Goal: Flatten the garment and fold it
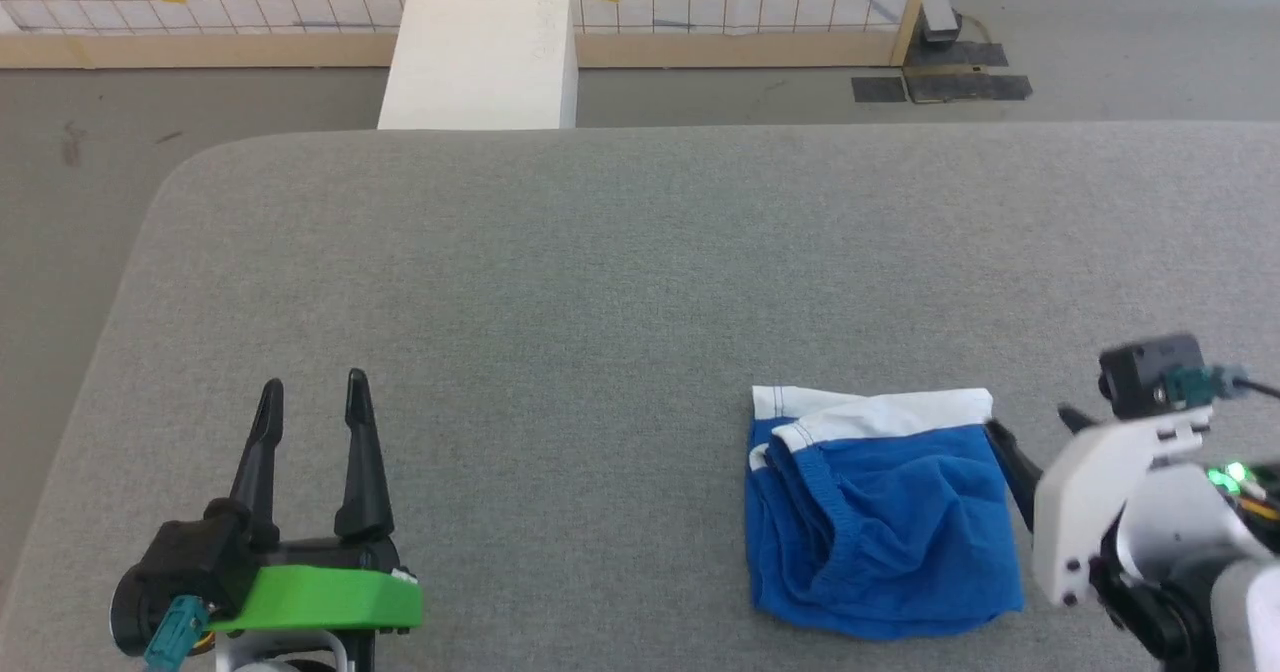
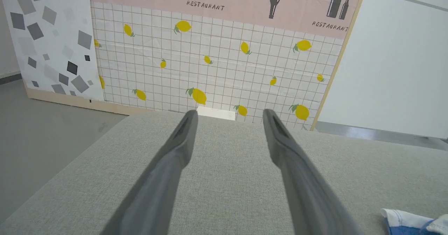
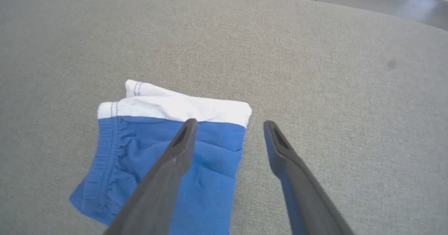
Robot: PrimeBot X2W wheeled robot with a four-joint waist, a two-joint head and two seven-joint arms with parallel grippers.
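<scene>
Two sets of jaws, both parted; one garment (image 1: 880,522) beside the right

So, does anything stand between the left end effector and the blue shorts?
Nothing visible does. Plain grey tabletop stretches from the left end effector to the blue shorts; the open right end effector stands at their other side.

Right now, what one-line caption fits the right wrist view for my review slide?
The open right gripper straddles one edge of the blue shorts lying on the gray table.
</scene>
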